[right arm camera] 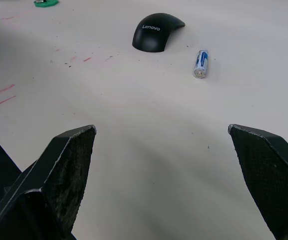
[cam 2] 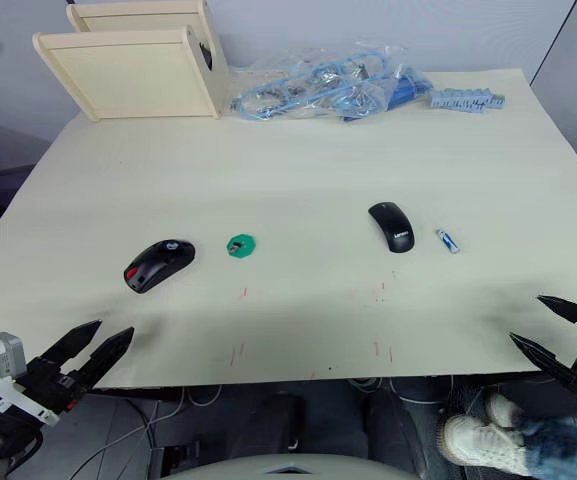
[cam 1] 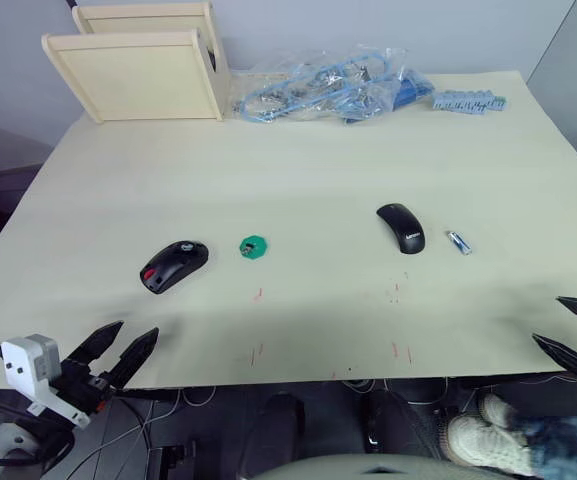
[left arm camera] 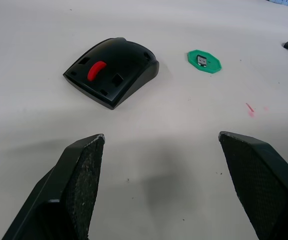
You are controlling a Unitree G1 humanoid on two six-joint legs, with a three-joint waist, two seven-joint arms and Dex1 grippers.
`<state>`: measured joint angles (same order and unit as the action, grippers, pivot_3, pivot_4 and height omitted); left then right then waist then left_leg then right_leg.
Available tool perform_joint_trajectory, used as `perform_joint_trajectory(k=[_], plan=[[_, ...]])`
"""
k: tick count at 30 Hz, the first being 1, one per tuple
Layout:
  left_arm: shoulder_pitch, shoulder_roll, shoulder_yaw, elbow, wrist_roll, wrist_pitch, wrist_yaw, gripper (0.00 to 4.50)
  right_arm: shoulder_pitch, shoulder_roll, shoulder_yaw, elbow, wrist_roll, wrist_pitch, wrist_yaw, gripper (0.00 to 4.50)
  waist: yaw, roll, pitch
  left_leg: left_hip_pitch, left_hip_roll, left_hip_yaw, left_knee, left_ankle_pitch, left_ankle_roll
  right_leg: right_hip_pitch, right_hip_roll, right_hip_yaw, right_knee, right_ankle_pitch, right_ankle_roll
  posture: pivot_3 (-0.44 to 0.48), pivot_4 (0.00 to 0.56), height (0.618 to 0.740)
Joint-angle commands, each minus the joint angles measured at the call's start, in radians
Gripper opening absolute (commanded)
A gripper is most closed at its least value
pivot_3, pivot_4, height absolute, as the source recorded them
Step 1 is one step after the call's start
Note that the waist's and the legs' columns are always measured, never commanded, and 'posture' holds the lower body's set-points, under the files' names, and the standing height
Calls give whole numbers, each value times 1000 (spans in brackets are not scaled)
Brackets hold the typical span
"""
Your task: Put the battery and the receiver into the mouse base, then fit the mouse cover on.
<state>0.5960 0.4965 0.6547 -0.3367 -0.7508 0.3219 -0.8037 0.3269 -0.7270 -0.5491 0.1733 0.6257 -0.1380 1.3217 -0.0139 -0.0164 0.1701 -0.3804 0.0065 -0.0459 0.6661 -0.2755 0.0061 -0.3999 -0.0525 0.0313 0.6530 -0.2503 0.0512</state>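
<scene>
A: Item one?

B: Mouse base (cam 1: pixel 173 266), a black oval body with a red part showing inside, lying left of centre on the pale table (cam 1: pixel 298 150). Just to its right, a flat green disc (cam 1: pixel 254 247) carrying a tiny dark nub, the receiver (left arm camera: pixel 201 60).

A: And on the right?

B: Mouse cover (cam 1: pixel 400 227), a smooth glossy black shell with a pale printed mark; just right of it, apart, the battery (cam 1: pixel 458 241), a small blue cylinder with a silvery end.

A: Grippers?

B: Left gripper (cam 1: pixel 116 354) at the near left edge, fingers spread, holding nothing. Right gripper (cam 1: pixel 570 330) at the near right edge, likewise spread and empty. Both well short of the parts.

A: Step in hand?

B: None started, by my reading (every part lies loose and separate). The battery looks the natural first pick for the right gripper: reach forward, come down over the cylinder, pinch across its width. It may roll if nudged. It must then cross to the base on the left.

A: Other stock?

B: Far side: two pale wooden boards (cam 1: pixel 138 72) and a clear bag of blue cables (cam 1: pixel 328 88).
</scene>
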Motion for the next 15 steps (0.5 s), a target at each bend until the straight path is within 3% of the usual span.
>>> perform_joint_trajectory(k=[1, 15], plan=[[-5, 26, 34, 6, -9, -3, -15, 3889, -12, 9, -15, -66, 23, 0, -13, 4500, 0, 0, 0, 0, 0, 0, 0, 0, 0, 0, 0, 0, 0, 0, 0, 0, 150, 740], [-154, 222, 53, 121, -39, 38, -174, 3889, -200, 22, 178, -393, 109, 184, -55, 4500, 0, 0, 0, 1, 0, -2, 1, 0, 0, 0, 1, 0, 3, 2, 4, 0, 150, 740]])
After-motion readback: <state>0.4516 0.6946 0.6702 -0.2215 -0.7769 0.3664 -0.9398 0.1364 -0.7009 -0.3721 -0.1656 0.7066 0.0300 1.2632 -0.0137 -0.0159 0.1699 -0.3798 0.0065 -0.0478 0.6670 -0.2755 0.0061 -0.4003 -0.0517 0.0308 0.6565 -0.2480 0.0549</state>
